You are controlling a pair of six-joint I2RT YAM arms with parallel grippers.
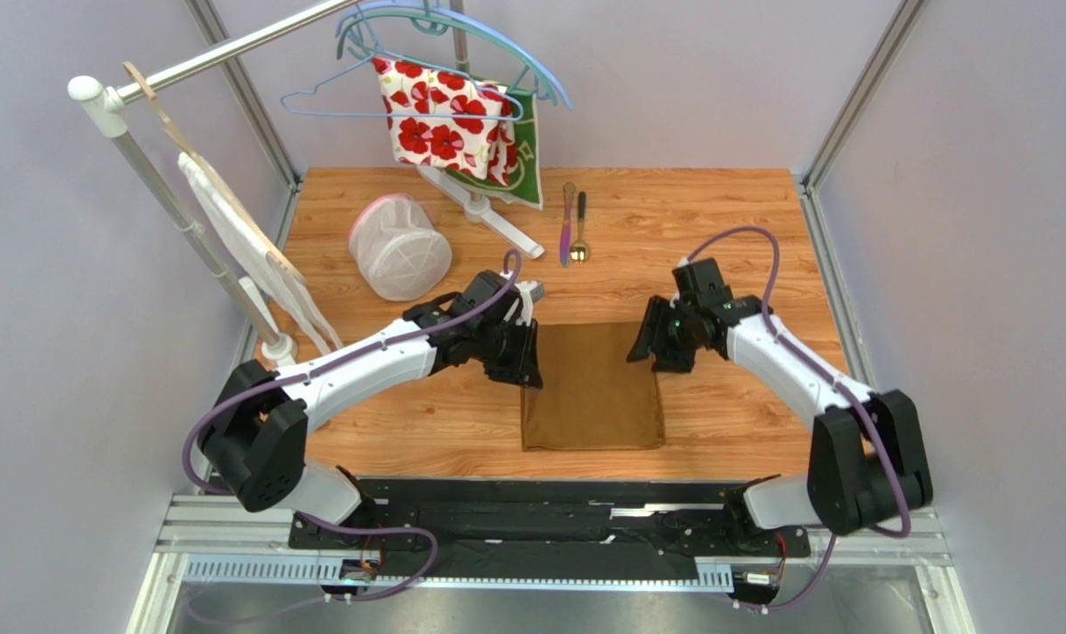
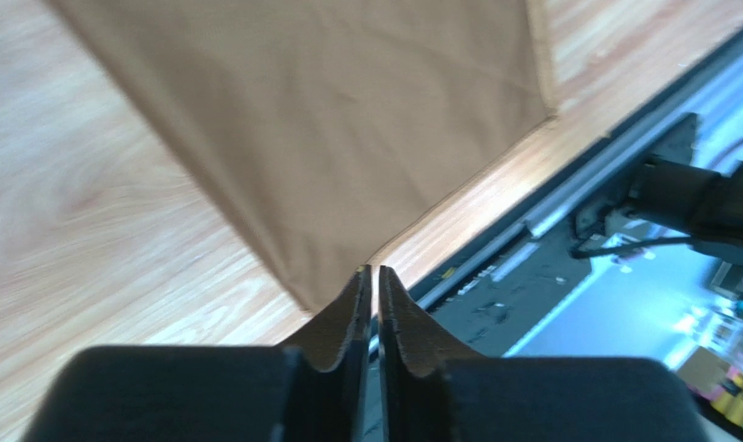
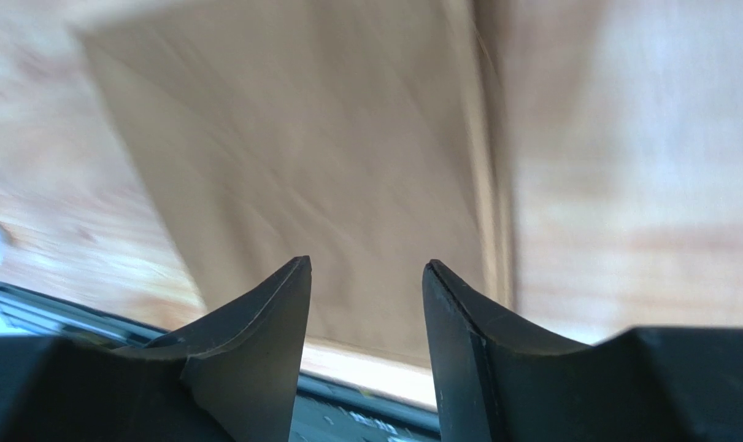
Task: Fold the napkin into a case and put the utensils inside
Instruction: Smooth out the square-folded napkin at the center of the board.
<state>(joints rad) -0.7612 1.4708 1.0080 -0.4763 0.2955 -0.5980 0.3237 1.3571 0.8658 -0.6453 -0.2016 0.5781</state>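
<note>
Left gripper: jaws nearly shut, thin slit, no cloth seen between. Right gripper: jaws apart, empty. Between them lies the shiny golden-brown satin napkin, flat on the wooden table. Judged light, limp, slippery; pinch at hemmed corners.

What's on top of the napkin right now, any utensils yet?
Nothing lies on the napkin; its visible surface is bare. The knife and spoon lie on the table beyond it. The left gripper overhangs its left edge, so that patch is hidden.
</note>
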